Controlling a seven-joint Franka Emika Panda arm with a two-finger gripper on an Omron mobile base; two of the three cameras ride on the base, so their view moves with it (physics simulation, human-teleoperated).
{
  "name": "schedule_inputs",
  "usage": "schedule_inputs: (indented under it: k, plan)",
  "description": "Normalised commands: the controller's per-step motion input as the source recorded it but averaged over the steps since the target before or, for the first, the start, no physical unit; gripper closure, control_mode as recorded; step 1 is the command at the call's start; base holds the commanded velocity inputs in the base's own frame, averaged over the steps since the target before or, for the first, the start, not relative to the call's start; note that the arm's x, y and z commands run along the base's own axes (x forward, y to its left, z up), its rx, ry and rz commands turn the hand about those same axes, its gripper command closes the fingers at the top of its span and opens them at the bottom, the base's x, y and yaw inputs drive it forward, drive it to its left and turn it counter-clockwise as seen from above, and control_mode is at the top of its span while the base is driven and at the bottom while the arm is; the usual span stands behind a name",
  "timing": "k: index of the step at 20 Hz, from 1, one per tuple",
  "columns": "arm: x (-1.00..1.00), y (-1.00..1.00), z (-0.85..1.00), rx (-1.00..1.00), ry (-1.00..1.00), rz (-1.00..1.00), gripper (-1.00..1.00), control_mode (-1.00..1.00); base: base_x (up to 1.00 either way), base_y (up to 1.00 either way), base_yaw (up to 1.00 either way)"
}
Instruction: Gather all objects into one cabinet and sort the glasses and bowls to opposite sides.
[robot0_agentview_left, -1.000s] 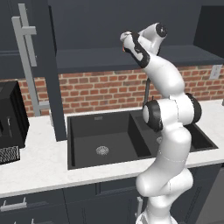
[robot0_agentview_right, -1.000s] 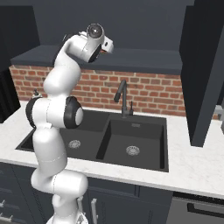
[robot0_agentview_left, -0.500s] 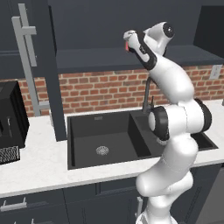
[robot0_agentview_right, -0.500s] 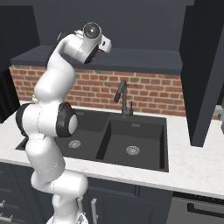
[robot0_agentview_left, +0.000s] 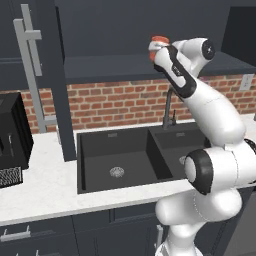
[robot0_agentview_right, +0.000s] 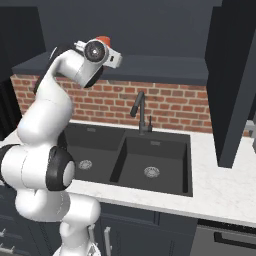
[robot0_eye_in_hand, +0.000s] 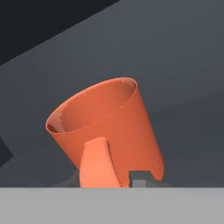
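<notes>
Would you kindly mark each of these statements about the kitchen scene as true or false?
1. The pincer is shut on the orange tumbler. True.
2. The tumbler is held down inside the sink. False: it is raised high, up by the dark upper cabinet.
3. A dark faucet stands behind the double sink. True.
4. The wall behind the sink is white tile. False: it is a red brick wall.
5. The tumbler holds a spoon. False: its visible inside looks empty.

Black double sink (robot0_agentview_left: 120, 165) sunk into white tabletop (robot0_agentview_left: 45, 192), dark faucet (robot0_agentview_right: 141, 114) at twelve o'clock, brick backsplash (robot0_agentview_left: 115, 105) behind.
</notes>
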Motion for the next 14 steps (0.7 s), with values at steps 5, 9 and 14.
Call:
schedule_inputs:
  k: [5, 9, 14]
  plan:
    - [-0.99, 0.00, 0.57, 0.00, -0.08, 0.00, 1.00, -1.00, 0.00, 0.00, 0.00]
    - [-1.00, 0.00, 0.66, 0.00, -0.01, 0.00, 1.00, -1.00, 0.00, 0.00, 0.00]
    - [-1.00, 0.00, 0.36, 0.00, 0.00, 0.00, 1.00, -1.00, 0.00, 0.00, 0.00]
